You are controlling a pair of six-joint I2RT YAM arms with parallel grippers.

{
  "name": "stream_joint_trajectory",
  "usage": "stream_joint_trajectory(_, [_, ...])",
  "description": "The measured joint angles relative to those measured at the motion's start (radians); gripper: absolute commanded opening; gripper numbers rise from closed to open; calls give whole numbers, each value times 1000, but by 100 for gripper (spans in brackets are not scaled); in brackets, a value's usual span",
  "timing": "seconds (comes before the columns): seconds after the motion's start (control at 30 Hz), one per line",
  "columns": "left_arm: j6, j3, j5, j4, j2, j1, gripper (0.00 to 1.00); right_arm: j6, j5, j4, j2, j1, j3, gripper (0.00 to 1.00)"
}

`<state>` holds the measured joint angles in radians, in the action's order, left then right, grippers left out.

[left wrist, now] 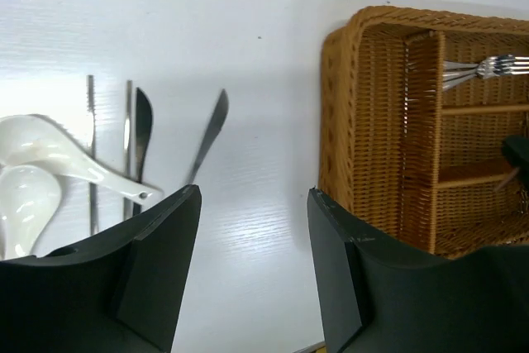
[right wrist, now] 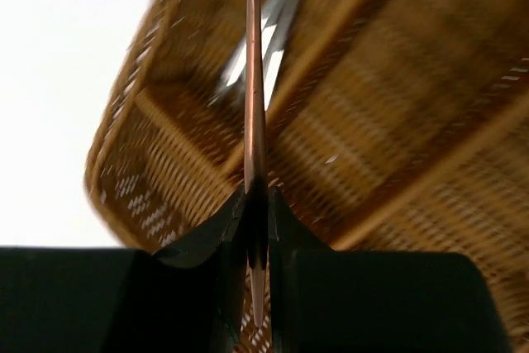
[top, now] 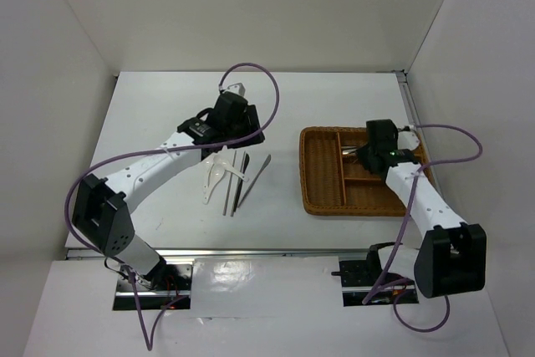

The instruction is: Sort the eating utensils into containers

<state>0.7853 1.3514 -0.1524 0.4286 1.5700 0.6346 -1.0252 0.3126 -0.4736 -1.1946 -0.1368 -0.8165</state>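
Over the wicker tray point(top: 322, 206), one short slot holding forks point(left wrist: 483, 68), right fingers point(right wrist: 216, 233) pinch a reddish stick point(right wrist: 254, 80); left fingers point(left wrist: 161, 262) gape.

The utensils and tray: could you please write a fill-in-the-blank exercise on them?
The right fingers are shut on a reddish-brown ____.
The left fingers are ____, holding nothing.
The forks lie in the ____.
Missing words: stick; open; tray.

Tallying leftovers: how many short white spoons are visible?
2. One spoon and another lie side by side on the table, left of the brown rectangular wicker tray; its covered part may hide more.
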Motion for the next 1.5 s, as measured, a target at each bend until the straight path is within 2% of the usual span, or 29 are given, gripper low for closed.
stream_joint_trajectory(0.17, [-1, -47, 2, 5, -19, -14, 67, -124, 27, -48, -13, 88, 16, 0])
stream_joint_trajectory(0.4, [-21, -62, 5, 28, -19, -16, 67, -264, 36, -99, -138, 95, 11, 0])
stream_joint_trajectory(0.53, [-27, -76, 8, 28, -27, -23, 67, -318, 37, -103, -153, 95, 11, 0])
stream_joint_trajectory(0.6, [-27, -87, 9, 29, -31, -26, 67, -332, 38, -103, -153, 95, 11, 8])
stream_joint_trajectory(0.7, [-27, -101, 13, 28, -31, -35, 67, -346, 39, -101, -154, 95, 11, 26])
stream_joint_trajectory(0.73, [-28, -106, 15, 28, -31, -36, 67, -349, 39, -101, -158, 95, 10, 37])
stream_joint_trajectory(0.77, [-29, -110, 16, 29, -31, -37, 67, -351, 39, -102, -163, 95, 8, 43])
stream_joint_trajectory(0.87, [-39, -115, 18, 29, -31, -38, 67, -336, 31, -103, -182, 95, -11, 52])
stream_joint_trajectory(1.13, [-136, -181, 92, -19, -32, -38, 64, -213, -22, -98, -136, 95, -76, 53])
stream_joint_trajectory(1.27, [-209, -200, 140, -32, -15, -38, 60, -120, -67, -72, 8, 95, -74, 55])
stream_joint_trajectory(1.3, [-219, -200, 143, -41, -4, -37, 60, -93, -79, -44, 57, 95, -68, 60])
stream_joint_trajectory(1.37, [-243, -199, 143, -47, 21, -28, 60, -37, -107, 16, 155, 95, -46, 63])
stream_joint_trajectory(1.5, [-274, -198, 131, -36, 79, 3, 58, 48, -145, 80, 259, 95, -22, 63])
